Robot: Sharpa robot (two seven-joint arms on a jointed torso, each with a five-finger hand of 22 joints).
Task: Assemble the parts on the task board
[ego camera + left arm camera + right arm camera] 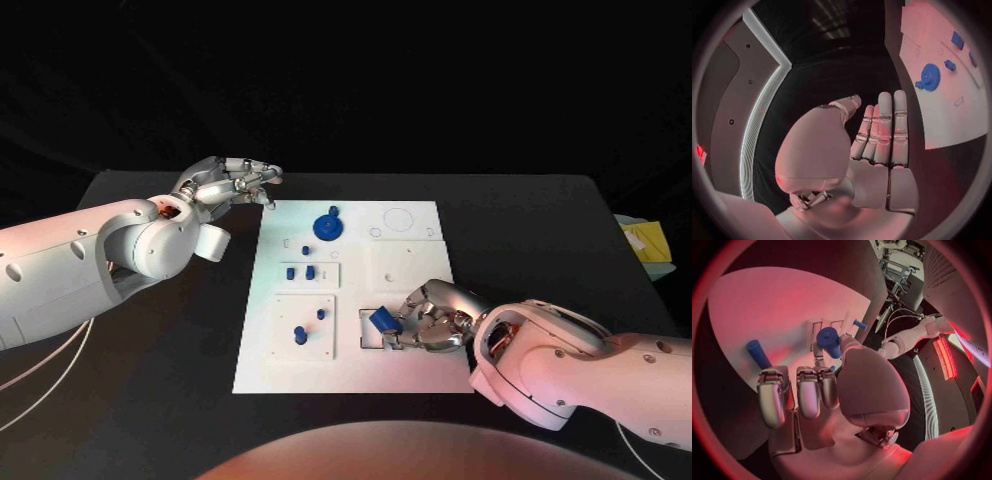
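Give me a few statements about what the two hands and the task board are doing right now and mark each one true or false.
1. The right hand grips a blue part at the near right area of the task board. True.
2. The left hand holds the blue gear. False: it holds nothing and is off the board's far left corner, with the gear lying on the board.
3. The blue gear sits near the board's far edge. True.
4. All blue parts are gathered in the right hand. False: several small blue pegs stand on the board's left side.
5. The left hand's fingers are stretched out side by side in its wrist view. True.
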